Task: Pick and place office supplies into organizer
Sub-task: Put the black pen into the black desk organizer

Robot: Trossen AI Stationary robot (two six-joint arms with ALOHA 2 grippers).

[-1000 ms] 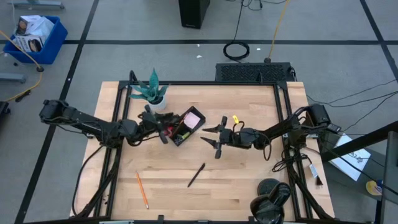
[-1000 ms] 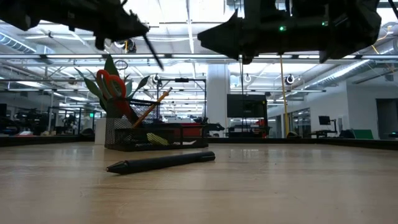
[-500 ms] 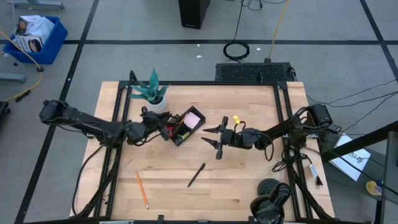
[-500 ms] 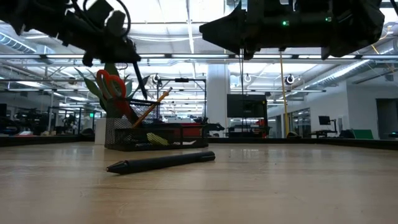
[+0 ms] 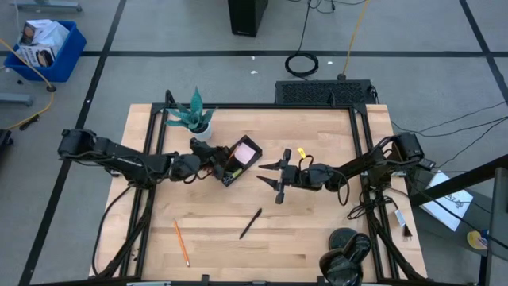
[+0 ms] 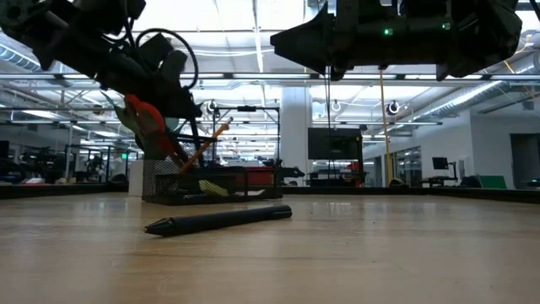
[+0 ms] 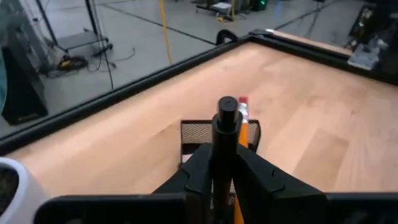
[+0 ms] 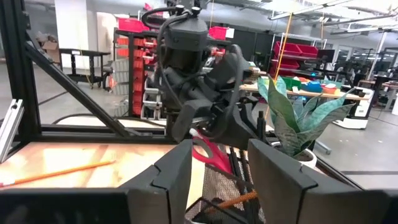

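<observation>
My left gripper [image 5: 209,164] hangs over the black organizer [image 5: 236,164], shut on a slim black pen [image 7: 226,124]. The low view shows this gripper [image 6: 180,103] above the organizer's mesh cup [image 6: 169,179], where red-handled scissors [image 6: 145,116] and an orange pencil [image 6: 205,143] stand. A pink sticky pad [image 5: 246,150] sits in the tray. My right gripper [image 5: 275,177] waits open to the organizer's right, above the table. A second black pen [image 5: 251,223] and an orange pencil [image 5: 182,243] lie flat on the table's near half. My left gripper pinches the black pen between its two fingers [image 7: 198,171], below the pen's upper end [image 7: 227,104]. The fingers come from above, slanting from the table's left. The pen [image 6: 192,133] stands steeply tilted below them, clear of the table, its lower end down at the cup's mouth.
A potted green plant [image 5: 193,116] stands just beyond the organizer at the far left. A tiny yellow bit [image 5: 301,152] lies near my right arm. Bare wood stretches across the near half of the table [image 5: 317,238]. A black frame borders the table's edges.
My left gripper has moved toward the table's right, over the organizer, and come down. The pen it holds has tipped from a slant to nearly upright, its lower end sinking toward the mesh cup.
</observation>
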